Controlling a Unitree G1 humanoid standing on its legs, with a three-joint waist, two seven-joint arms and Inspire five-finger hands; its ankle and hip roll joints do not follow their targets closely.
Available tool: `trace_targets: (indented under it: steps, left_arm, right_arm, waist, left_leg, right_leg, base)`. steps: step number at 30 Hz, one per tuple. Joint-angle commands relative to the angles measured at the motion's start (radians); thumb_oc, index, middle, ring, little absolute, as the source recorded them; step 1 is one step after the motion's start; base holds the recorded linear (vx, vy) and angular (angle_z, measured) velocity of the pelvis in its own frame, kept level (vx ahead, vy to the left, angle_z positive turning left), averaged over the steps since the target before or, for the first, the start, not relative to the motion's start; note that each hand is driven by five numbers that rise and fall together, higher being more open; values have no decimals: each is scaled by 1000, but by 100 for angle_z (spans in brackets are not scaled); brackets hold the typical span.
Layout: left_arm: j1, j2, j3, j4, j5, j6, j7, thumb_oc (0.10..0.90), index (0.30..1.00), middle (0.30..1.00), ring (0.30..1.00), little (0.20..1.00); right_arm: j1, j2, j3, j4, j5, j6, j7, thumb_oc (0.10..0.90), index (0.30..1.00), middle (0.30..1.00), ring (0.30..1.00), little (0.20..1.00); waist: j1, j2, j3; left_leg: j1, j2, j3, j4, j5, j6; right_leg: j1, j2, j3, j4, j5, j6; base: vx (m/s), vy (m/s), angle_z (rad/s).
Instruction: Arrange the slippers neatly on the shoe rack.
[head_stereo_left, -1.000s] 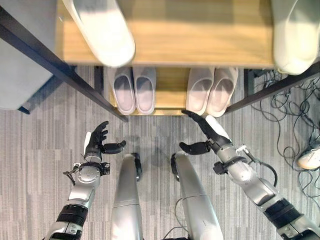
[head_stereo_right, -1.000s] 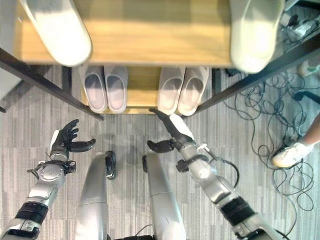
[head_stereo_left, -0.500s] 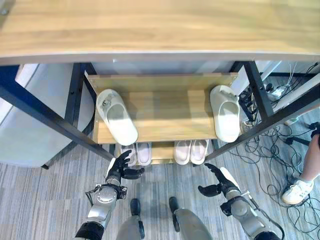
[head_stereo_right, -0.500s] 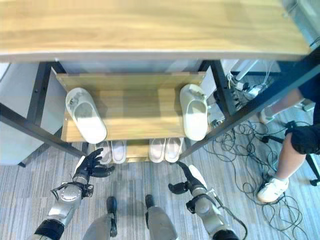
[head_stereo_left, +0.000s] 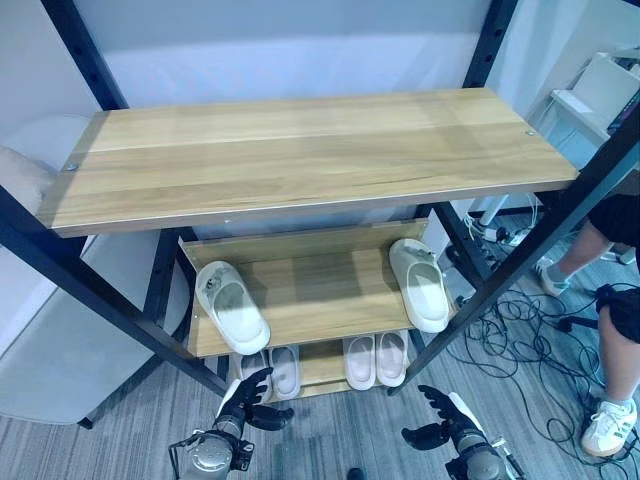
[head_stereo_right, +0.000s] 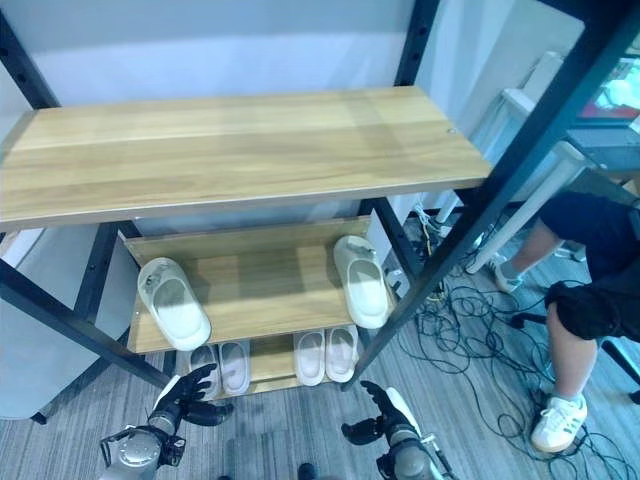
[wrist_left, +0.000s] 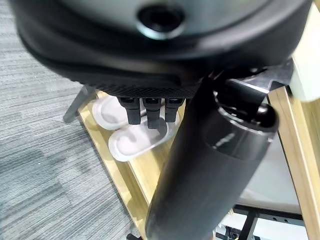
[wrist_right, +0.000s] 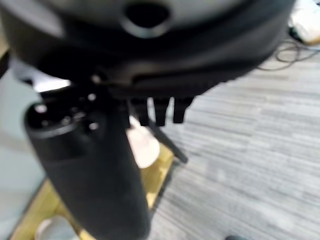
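Wood-and-black-metal shoe rack (head_stereo_left: 300, 150): two decorated white slippers (head_stereo_left: 232, 306) splayed at its middle-shelf ends, both hands (head_stereo_left: 245, 400) (head_stereo_left: 445, 423) below, fingers spread, empty.

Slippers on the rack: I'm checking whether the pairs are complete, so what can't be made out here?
- Bottom-shelf left pair: left eye view, toes under the middle shelf, one slipper partly behind the left robot hand.
- Bottom-shelf right pair: toes hidden likewise.
- Bottom shelf's back: covered by the middle shelf.
- Right wrist view: right robot hand covers most of the rack.
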Motion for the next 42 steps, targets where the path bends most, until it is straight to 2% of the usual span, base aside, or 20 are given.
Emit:
trace_targets:
  steps: [1, 4, 10, 15, 25, 26, 27, 38, 42]
  left_arm:
    - [-102, 11, 52, 60, -26, -87, -8, 800, 900, 900, 900, 900]
    - [-120, 0, 56, 116, -13, -89, 6, 800, 900, 900, 900, 900]
    - [-114, 1, 30, 124, -1, -96, -6, 800, 900, 900, 900, 900]
    - [-89, 30, 27, 100, 9, -101, -15, 800, 900, 900, 900, 900]
    - [-80, 26, 61, 141, 15, -99, 4, 800, 900, 900, 900, 900]
    - [-155, -43, -56, 21, -6, -85, -25, 800, 900, 900, 900, 900]
    - [-154, -45, -53, 24, -9, -83, -28, 800, 900, 900, 900, 900]
    - [-109, -30, -18, -26, -12, -77, -29, 800, 900, 900, 900, 900]
    - [-81, -11, -16, -132, -35, -77, -51, 800, 900, 900, 900, 900]
  right_arm:
    - [-39, -59, -27, -88, 19, -39, -12, 800, 900, 900, 900, 900]
    - [-47, -54, -5, -65, 21, -42, -7, 800, 900, 900, 900, 900]
    - [-43, -55, 5, -56, 27, -45, -4, 800, 900, 900, 900, 900]
    - [-56, -60, 18, -63, 44, -47, 5, 800, 900, 900, 900, 900]
    - [-58, -53, 27, 0, 55, -34, 5, 800, 900, 900, 900, 900]
    - [63, -22, -67, -176, 84, -23, 32, 800, 900, 900, 900, 900]
    - [59, -21, -60, -162, 88, -24, 35, 800, 900, 900, 900, 900]
    - [61, -54, -56, -160, 84, -29, 43, 800, 900, 900, 900, 900]
    - [55, -64, -62, -166, 77, -31, 47, 800, 900, 900, 900, 900]
  waist:
    - [-17, -2, -35]
    - [-23, -3, -32]
    - [-25, -4, -36]
    - [-12, -4, -43]
    - [11, -18, -45]
    - [0, -57, -16]
    - [3, -61, -21]
    - [26, -65, -27]
    - [31, -57, -23]
  left_leg:
    - [34, -2, 36, 3, -8, -9]
    - [46, -2, 39, 3, -19, -9]
    - [45, 2, 35, 3, -23, -10]
    - [36, 2, 31, 3, -35, -10]
    - [22, 4, 14, 3, -40, -10]
    - [19, -34, 23, 3, -77, 21]
    - [18, -30, 24, 3, -76, 19]
    - [12, -14, 10, 3, -54, 13]
    - [13, -10, 6, 3, -48, 10]
  right_leg:
    - [-48, -6, 38, 12, 139, 36]
    - [-41, -7, 46, 13, 136, 36]
    - [-33, -8, 52, 7, 139, 34]
    - [-33, -7, 43, -21, 138, 33]
    - [-31, 1, 28, -21, 124, 28]
    - [-87, -36, 8, -8, 133, 57]
    - [-84, -29, 5, -15, 136, 54]
    - [-48, -10, -23, -21, 112, 39]
    - [-40, -11, -27, -21, 109, 36]
  base:
    - [68, 7, 3]
    - [43, 2, -11]
    - [6, 1, -5]
    - [-10, -7, 5]
    - [-11, -9, 7]
    - [-10, -16, 5]
    - [-8, -12, 6]
    - [-16, -12, 3]
    - [-3, -4, 1]
